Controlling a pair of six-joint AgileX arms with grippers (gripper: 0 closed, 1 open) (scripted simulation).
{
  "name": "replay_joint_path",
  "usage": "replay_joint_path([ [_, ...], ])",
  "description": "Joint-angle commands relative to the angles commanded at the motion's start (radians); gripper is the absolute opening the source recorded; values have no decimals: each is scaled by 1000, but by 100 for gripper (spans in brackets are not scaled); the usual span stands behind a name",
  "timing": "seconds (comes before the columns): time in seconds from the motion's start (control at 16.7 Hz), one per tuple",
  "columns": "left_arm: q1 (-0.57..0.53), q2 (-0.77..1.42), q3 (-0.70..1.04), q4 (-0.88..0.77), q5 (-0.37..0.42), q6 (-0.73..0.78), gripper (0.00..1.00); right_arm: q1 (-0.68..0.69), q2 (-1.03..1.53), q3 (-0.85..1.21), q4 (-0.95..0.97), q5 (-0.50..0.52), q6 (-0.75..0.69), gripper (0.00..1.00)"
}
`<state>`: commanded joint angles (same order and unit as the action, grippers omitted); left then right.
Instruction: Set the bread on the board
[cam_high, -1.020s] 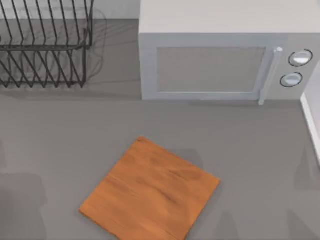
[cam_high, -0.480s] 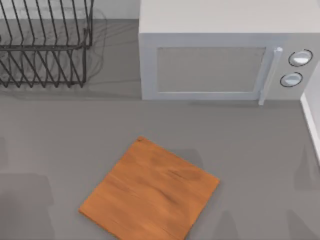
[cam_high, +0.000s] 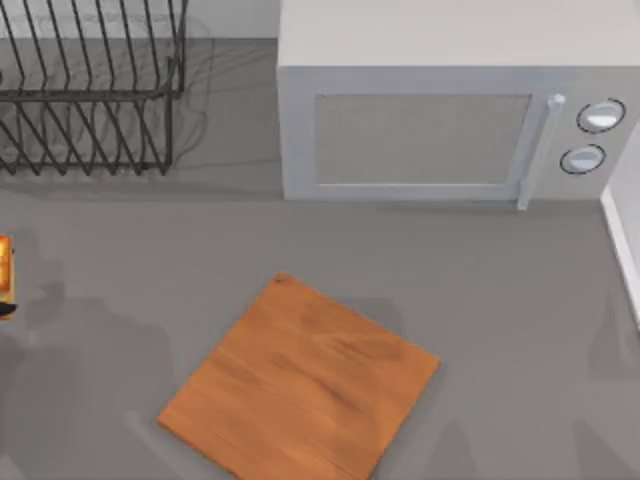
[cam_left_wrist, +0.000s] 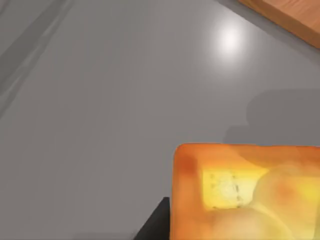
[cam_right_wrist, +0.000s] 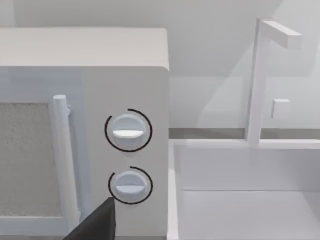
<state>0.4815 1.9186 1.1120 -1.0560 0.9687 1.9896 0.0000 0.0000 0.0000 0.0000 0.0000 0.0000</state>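
The bread (cam_high: 4, 266), a small golden-orange toasted piece, is at the top view's far left edge, left of the board (cam_high: 300, 385). The wooden board lies flat at the table's front middle, and nothing is on it. My left gripper (cam_high: 4, 308) is at that same left edge, shut on the bread. In the left wrist view the bread (cam_left_wrist: 245, 192) hangs close above the grey table. One dark finger (cam_left_wrist: 155, 226) is against its side, and a corner of the board (cam_left_wrist: 287, 12) lies farther off. A dark part of my right gripper (cam_right_wrist: 95, 225) shows before the microwave's knobs.
A white microwave (cam_high: 420, 130) with its door shut stands behind the board. A black wire dish rack (cam_high: 90, 90) fills the back left. A white sink (cam_right_wrist: 250, 200) with a faucet (cam_right_wrist: 260, 80) lies right of the microwave. Bare grey table lies between the bread and the board.
The bread has come into the top view at the left edge, held by my left gripper. The arm's shadow has spread rightward toward the board. The board has not moved.
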Motion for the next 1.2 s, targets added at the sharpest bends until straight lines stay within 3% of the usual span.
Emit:
replay_joint_path([
  [1.2, -753, -163, -202, 808, -871, -1403, 0, 0, 0, 0, 0, 0, 0, 100],
])
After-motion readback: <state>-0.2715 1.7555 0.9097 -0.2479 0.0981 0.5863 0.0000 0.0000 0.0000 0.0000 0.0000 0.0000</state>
